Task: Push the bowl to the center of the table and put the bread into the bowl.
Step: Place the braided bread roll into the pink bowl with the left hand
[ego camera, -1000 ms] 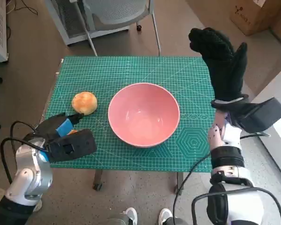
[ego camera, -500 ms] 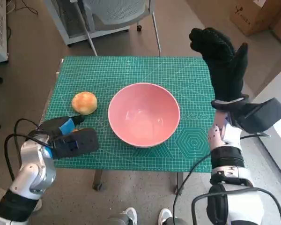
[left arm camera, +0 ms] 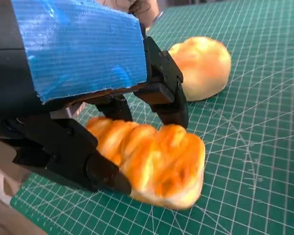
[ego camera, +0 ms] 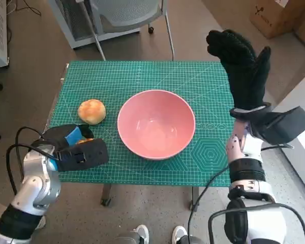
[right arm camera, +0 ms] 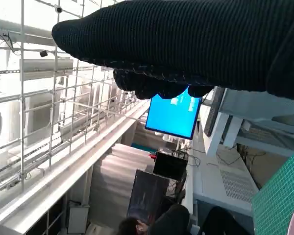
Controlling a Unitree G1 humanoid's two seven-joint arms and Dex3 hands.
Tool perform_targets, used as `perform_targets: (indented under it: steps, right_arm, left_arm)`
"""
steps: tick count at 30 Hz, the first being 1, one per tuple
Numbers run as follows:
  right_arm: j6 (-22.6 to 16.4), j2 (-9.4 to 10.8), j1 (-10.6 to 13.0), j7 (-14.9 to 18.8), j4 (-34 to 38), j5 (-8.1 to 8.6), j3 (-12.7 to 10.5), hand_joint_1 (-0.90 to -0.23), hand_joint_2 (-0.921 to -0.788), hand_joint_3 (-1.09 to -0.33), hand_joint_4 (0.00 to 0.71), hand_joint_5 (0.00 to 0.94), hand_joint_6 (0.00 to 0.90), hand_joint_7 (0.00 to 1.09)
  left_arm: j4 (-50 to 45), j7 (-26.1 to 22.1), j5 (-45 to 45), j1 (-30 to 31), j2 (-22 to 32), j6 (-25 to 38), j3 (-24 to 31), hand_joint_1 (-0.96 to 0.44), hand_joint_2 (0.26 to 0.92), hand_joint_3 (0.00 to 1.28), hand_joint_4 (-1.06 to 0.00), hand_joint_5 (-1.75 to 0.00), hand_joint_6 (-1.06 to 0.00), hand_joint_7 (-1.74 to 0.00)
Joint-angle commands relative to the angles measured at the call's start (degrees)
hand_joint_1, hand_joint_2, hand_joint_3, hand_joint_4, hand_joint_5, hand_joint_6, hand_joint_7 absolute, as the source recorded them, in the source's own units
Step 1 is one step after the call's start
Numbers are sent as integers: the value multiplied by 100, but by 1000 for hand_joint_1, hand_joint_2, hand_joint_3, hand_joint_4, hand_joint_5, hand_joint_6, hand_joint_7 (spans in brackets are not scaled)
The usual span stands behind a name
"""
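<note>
Bowl (ego camera: 156, 123) placed near centre of green cutting mat (ego camera: 142, 76); push step judged complete. Left hand (ego camera: 73, 147) down at mat edge left of bowl, fingers (left arm camera: 161, 88) closed around braided bread (left arm camera: 152, 159); grasp step in hand. Next move: lift bread clear, carry right over bowl rim, release inside. Round bun (ego camera: 91, 111) lying just beyond held bread, left of bowl; avoid knocking. Right hand (ego camera: 241, 66) raised right of bowl, spread wide, holding nothing. Chair (ego camera: 127, 12) beyond mat.
</note>
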Motion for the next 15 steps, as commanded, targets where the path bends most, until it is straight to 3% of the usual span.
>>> perform_targets:
  steps: [1, 15]
  right_arm:
    - [26, 2, 93, 45, 45, 55, -16, -645, -921, -568, 285, 2, 400, 38]
    - [-38, 19, 167, 63, -21, 62, -13, -643, -921, -567, 287, 2, 391, 26]
  left_arm:
    - [-234, -42, 5, 1, 77, -96, 148, 3, 891, 110, -713, -1251, -647, -1041]
    - [-451, -80, -198, -82, 61, -405, 501, 3, 918, 70, -718, -1175, -602, -1151]
